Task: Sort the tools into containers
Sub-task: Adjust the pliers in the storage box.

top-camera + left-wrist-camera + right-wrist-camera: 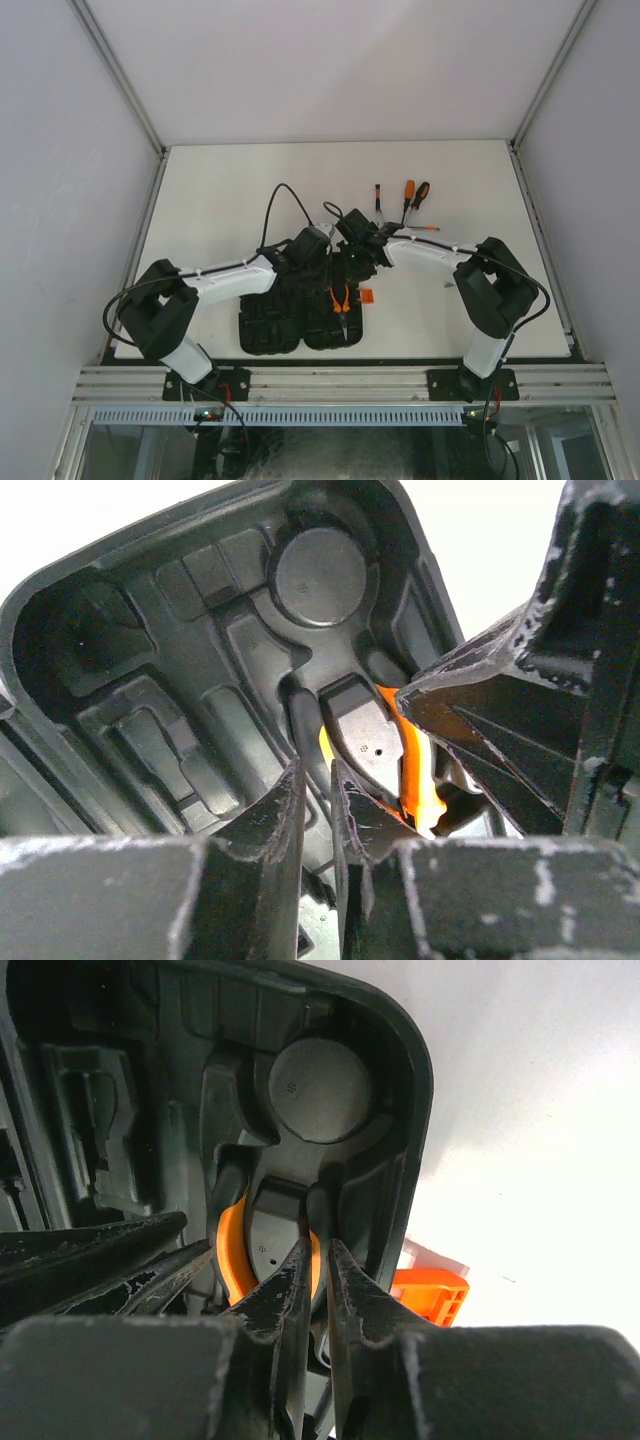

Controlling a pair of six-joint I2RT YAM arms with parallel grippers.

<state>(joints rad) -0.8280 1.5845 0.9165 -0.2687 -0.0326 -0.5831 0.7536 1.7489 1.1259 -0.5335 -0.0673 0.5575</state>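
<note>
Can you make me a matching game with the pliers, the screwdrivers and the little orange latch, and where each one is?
Things:
1. pliers
2. screwdrivers
3. orange latch

Places:
A. lying on the table, beyond the case
B. sticking out from the case's right edge
C. lying inside the open case

Pairs: 1-C, 2-A, 3-B

The left gripper (pixel 318 780) hangs low, fingers nearly together, over the open black case (pixel 120 650) – moulded slots, one round recess. Orange-handled pliers (pixel 410 770) lie inside – the right gripper (pixel 430 695) touching them.
</note>
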